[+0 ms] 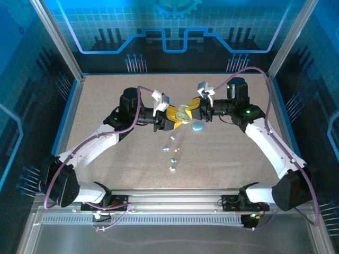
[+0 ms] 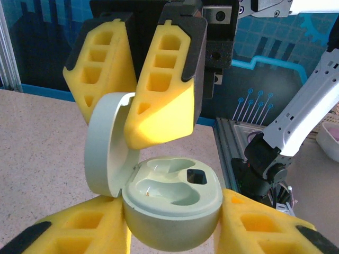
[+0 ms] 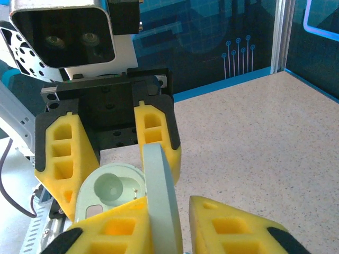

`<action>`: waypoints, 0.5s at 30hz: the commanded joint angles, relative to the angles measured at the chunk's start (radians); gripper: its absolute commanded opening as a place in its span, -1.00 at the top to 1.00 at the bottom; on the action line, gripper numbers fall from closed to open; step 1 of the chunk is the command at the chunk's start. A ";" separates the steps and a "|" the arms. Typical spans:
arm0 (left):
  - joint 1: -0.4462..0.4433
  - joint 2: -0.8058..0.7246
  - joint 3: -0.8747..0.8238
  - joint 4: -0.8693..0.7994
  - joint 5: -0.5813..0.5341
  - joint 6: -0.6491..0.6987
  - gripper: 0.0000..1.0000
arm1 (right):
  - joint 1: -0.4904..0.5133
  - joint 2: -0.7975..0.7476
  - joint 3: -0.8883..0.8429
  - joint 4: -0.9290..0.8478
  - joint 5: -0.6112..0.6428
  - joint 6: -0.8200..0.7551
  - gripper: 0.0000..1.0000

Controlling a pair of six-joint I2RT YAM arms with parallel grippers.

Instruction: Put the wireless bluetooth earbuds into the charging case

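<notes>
Above the table, left gripper clamps the charging case, right gripper pinches its lid. Pulling apart could snap it off

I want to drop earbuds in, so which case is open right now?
The pale green case gripped by the left tool: its lid is swung up and both sockets are empty. The blue case on the table looks shut.

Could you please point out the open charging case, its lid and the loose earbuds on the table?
open charging case (image 2: 170, 228): left wrist view, on its rounded base shell.
lid (image 2: 98, 148): left wrist view, on its pale rim.
loose earbuds (image 1: 172, 169): top external view, on the nearest piece.
</notes>
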 commanded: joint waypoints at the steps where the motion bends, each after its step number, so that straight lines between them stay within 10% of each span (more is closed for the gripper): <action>1: -0.011 -0.008 -0.004 0.013 0.030 0.000 0.12 | 0.007 -0.012 0.015 0.003 0.030 -0.017 0.60; 15: -0.018 0.021 0.012 0.006 0.012 -0.026 -0.27 | 0.020 -0.035 -0.001 0.029 0.055 -0.031 0.69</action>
